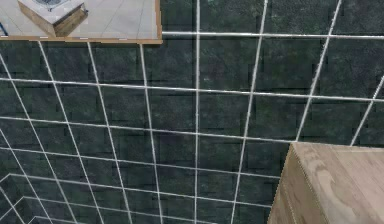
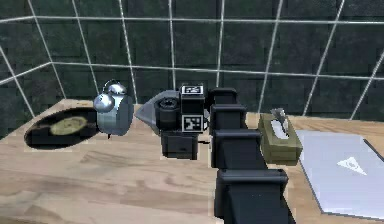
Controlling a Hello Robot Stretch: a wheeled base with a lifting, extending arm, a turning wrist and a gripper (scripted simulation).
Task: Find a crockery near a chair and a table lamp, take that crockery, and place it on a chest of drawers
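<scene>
The dark arm bar (image 2: 240, 160) rises over a light wooden tabletop (image 2: 110, 180) in the arm side view. At its far end stand two white marked squares, and left of them the gripper (image 2: 150, 113). A silver twin-bell alarm clock (image 2: 112, 108) stands on the top right at the gripper's far end, so I cannot tell whether the gripper holds anything or touches the clock.
A black record with a yellow label (image 2: 62, 128) lies left of the clock. Right of the arm sit a brown tissue box (image 2: 279, 137) and a flat grey slab (image 2: 345, 172). Dark tiled wall (image 1: 200, 110) lies ahead, with a framed mirror (image 1: 90, 20) and a wooden corner (image 1: 335, 190).
</scene>
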